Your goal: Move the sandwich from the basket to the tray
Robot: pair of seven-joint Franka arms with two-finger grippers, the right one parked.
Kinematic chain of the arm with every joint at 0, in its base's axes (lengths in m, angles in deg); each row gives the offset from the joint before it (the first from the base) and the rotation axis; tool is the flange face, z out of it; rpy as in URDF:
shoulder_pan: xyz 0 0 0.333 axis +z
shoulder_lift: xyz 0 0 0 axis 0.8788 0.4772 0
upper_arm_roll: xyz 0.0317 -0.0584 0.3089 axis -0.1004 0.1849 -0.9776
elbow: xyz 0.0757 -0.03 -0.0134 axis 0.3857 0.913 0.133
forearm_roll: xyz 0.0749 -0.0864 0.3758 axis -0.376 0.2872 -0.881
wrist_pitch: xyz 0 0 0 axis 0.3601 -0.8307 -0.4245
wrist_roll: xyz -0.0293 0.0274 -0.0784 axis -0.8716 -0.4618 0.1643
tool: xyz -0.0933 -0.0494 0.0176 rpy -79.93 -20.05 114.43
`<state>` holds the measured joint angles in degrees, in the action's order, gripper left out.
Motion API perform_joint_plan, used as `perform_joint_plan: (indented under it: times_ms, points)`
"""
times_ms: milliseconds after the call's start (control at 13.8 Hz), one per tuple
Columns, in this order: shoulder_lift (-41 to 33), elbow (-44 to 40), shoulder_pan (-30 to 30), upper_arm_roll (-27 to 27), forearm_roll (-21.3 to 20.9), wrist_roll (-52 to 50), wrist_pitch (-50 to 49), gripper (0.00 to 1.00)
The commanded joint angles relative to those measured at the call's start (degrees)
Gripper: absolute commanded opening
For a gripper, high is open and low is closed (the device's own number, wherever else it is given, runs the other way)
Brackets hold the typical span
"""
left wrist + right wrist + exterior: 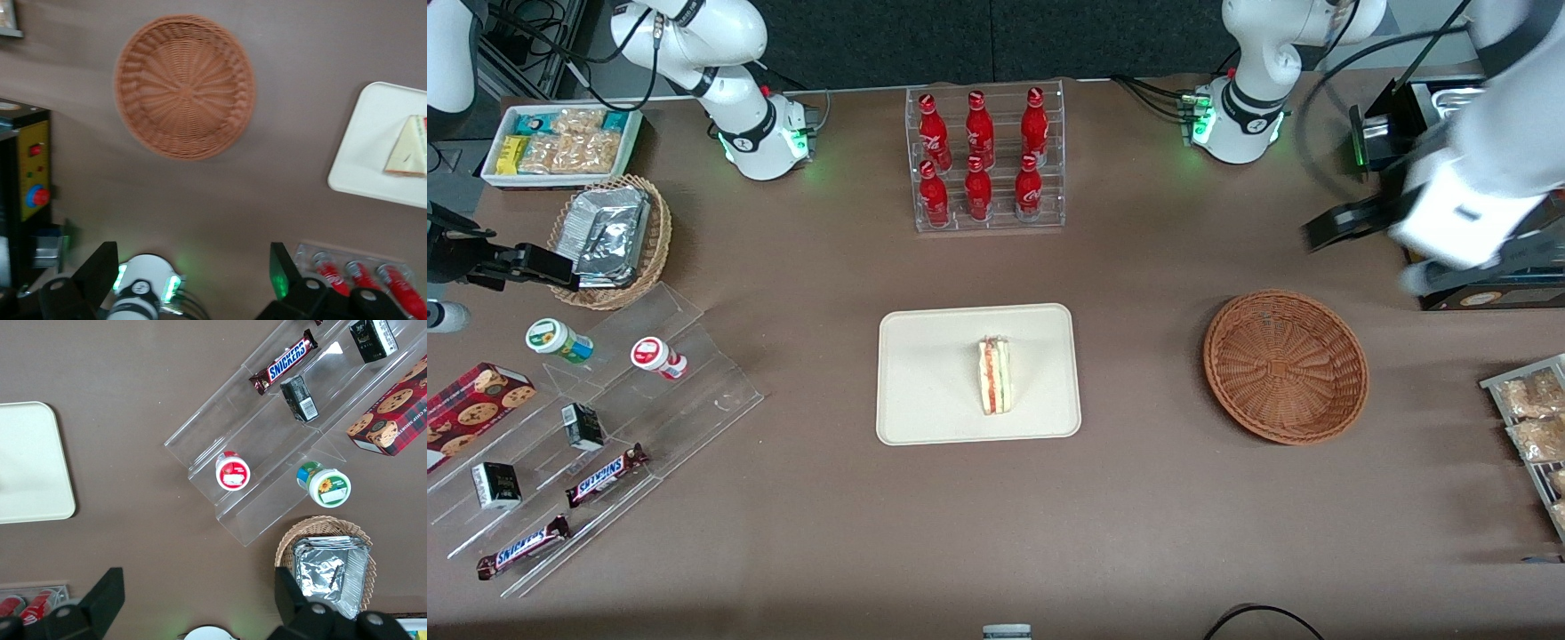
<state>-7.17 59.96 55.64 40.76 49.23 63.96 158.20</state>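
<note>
The sandwich (994,375), a pale wedge with red and green filling, lies on the cream tray (925,356) in the middle of the table. The reddish-brown wicker basket (1285,364) stands beside the tray toward the working arm's end, with nothing in it. My left gripper (1369,258) hangs high above the table, farther from the front camera than the basket, open with nothing between its fingers. The left wrist view looks down on the basket (185,87), the tray's corner (373,147) and the sandwich (408,147), with the open gripper (193,280) well clear of them.
A rack of red bottles (985,160) stands farther from the front camera than the tray. A black control box (30,167) and packets of snacks (1534,418) sit at the working arm's end. A tan basket of foil packets (609,236) and acrylic shelves (605,418) occupy the parked arm's end.
</note>
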Motion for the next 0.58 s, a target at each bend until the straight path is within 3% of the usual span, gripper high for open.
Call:
perform_joint_plan:
  times_ms: [0, 290, 508]
  points:
    - [-7.9, 8.8, 4.6, 0.8, 0.8, 7.1, 0.7, 1.00]
    - [-20.7, 24.6, 5.0, -2.4, 0.6, 10.3, 9.1, 1.00]
    - [-20.1, 26.2, 5.0, -4.2, 0.5, 17.0, 12.3, 1.00]
